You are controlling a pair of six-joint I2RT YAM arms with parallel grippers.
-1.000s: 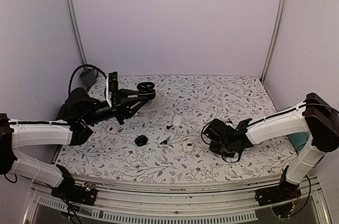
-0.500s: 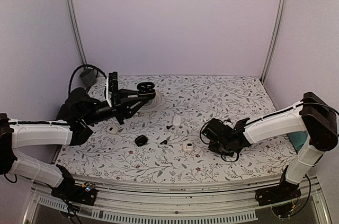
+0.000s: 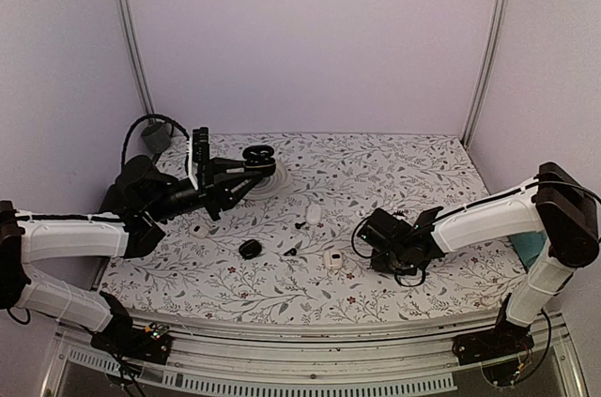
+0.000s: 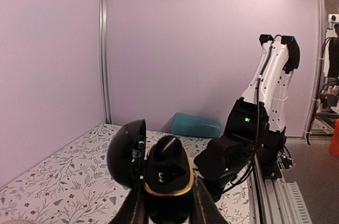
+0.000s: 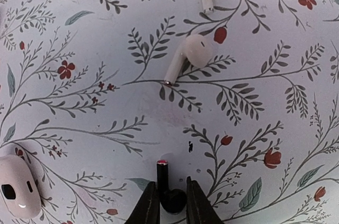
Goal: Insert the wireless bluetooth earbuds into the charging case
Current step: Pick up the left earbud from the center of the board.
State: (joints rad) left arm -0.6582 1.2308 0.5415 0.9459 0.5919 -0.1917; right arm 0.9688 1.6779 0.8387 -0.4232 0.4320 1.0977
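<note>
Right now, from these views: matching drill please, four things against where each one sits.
Things:
1. black charging case
2. black earbud
3. white earbud
4. teal block

Places:
a. lying loose on the floral table
b. between the fingers of the right claw
c. by the wall
d. in the left claw, lid open

Pairs: 1-d, 2-b, 3-a, 4-c

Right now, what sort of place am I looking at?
Probably a robot test booth in a lab, not a home: a white left arm and right arm bolted along a flower-print table, plain lilac walls framed by metal posts.
</note>
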